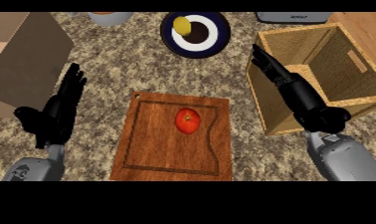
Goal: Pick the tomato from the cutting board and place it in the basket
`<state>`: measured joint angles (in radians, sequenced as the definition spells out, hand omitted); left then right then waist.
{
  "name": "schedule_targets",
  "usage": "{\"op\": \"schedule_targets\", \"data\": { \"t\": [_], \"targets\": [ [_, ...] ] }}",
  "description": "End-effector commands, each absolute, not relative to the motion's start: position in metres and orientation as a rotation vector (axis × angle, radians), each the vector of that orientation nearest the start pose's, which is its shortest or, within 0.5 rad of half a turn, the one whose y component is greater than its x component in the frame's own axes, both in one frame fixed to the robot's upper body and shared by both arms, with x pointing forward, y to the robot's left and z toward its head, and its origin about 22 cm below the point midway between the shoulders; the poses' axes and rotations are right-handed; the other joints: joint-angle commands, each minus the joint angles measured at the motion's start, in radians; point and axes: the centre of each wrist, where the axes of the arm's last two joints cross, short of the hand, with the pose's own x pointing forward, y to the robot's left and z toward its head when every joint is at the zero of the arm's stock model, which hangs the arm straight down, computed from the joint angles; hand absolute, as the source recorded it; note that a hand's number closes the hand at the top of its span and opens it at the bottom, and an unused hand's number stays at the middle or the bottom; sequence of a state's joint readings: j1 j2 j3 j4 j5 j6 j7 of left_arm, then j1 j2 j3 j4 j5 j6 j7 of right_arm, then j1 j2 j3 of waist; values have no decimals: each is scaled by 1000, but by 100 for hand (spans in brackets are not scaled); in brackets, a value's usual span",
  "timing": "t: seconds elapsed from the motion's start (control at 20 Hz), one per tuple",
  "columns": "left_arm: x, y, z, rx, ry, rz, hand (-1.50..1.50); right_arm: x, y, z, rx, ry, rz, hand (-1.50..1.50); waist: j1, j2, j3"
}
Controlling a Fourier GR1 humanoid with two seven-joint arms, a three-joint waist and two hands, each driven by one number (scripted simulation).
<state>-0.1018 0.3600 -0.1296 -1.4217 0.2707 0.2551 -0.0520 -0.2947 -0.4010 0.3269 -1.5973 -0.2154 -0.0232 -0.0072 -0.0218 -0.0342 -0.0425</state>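
sitting on cutting board (172,141), tomato (188,121), apart from right hand (290,86)

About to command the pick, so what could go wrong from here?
The tomato is round and sits free on the cutting board; a sideways touch may roll it. The right hand, open, is already against the basket near wall, so it might nudge the basket when it swings over.

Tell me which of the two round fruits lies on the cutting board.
The red tomato lies on the wooden cutting board, between the two hands. The other one, a yellow fruit, sits on the dark-rimmed plate farther back on the counter.
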Motion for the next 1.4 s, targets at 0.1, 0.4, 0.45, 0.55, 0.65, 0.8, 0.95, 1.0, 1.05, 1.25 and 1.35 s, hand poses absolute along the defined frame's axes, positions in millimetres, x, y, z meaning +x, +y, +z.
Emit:
{"op": "schedule_targets", "data": {
  "t": [0.1,0.4,0.45,0.55,0.65,0.8,0.95,1.0,1.05,1.25,1.35],
  "targets": [
    [277,282,38,157,-1654,-166,0,281,-210,78,-101,-1748,240,150,0,27,42],
    [283,262,55,45,-1695,-375,0,248,-100,61,-128,-1945,156,150,31,35,42],
    [279,253,49,38,-1696,-386,0,247,-81,51,-171,-1949,186,-150,47,38,42],
    [281,253,49,41,-1684,-396,0,255,-67,44,-325,-1916,191,-150,52,38,38],
    [283,261,57,21,-1689,-396,0,257,-63,32,-454,-1874,158,-150,52,35,37],
    [289,272,63,66,-1681,-386,0,266,-63,18,-613,-1767,186,-150,26,27,32],
    [284,269,54,89,-1669,-385,0,282,-69,15,-764,-1685,235,-150,-8,14,27],
    [283,273,56,79,-1673,-376,0,286,-70,17,-804,-1659,250,-150,-6,10,26],
    [281,274,54,79,-1655,-371,0,292,-77,22,-853,-1631,257,-150,-19,4,26],
    [279,276,52,105,-1646,-360,0,302,-80,31,-959,-1422,464,-150,-39,-6,23],
    [274,272,47,66,-1644,-356,0,302,-67,40,-955,-1285,541,-150,-24,-6,25]
  ]
}}
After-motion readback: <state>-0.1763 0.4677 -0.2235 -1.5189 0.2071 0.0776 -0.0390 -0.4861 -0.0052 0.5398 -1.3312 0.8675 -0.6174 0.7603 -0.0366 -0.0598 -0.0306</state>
